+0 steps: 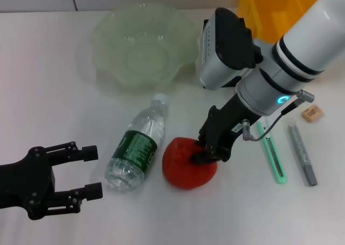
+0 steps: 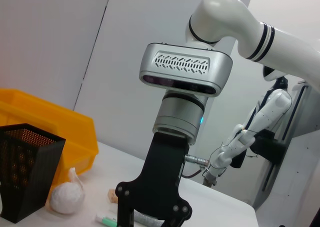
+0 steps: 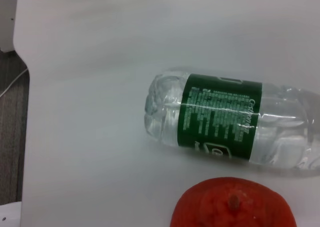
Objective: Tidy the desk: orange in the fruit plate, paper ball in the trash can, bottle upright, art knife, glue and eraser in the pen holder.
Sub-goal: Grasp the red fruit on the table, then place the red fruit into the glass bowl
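The right gripper's (image 1: 207,154) fingers sit low against the right side of the orange (image 1: 187,163), one dark tip pressed on the fruit; whether they are clamped on it or merely touching cannot be told. The orange rests on the white table (image 1: 48,83) near the middle of its front part. Just beside it, toward the left edge, the bottle (image 1: 138,145) lies on its side, its white cap pointing toward the back edge and the fruit plate (image 1: 144,44). The plate stands near the back edge, well apart from the orange.

On the other side of the right gripper, toward the right edge, the art knife (image 1: 272,153) and the glue (image 1: 302,154) lie side by side, close but apart, with the eraser (image 1: 312,113) just behind them. The trash can (image 1: 269,7) stands at the back right corner. In the left wrist view the pen holder (image 2: 22,169) stands before the trash can with the paper ball (image 2: 66,197) just beside it.

The left gripper (image 1: 89,172) hovers over the front left part of the table, its fingers spread apart and holding nothing.
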`<state>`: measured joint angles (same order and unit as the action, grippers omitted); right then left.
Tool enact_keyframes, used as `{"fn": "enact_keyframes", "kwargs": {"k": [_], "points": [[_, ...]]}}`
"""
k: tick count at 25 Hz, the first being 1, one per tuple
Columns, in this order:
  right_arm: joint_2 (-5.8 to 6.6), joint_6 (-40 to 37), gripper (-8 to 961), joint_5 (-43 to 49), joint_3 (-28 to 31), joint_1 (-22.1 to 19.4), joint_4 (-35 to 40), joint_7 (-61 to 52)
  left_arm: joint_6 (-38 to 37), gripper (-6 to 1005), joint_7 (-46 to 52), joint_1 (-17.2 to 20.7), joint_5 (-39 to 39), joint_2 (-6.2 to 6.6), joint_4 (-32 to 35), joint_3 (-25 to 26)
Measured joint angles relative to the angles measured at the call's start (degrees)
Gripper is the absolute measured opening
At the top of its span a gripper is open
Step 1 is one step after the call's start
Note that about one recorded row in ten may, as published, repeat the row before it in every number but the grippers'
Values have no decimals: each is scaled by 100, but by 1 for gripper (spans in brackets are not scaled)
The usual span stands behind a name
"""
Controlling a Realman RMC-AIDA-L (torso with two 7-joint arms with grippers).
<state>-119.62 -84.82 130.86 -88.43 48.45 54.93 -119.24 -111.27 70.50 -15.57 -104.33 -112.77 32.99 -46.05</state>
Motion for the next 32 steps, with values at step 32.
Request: {"fn": "enact_keyframes", "kwargs": {"k": [32], "points": [[4, 3015, 39, -753, 1593, 1173, -860, -415, -42, 759, -2, -6, -13, -3, 3, 8]]}}
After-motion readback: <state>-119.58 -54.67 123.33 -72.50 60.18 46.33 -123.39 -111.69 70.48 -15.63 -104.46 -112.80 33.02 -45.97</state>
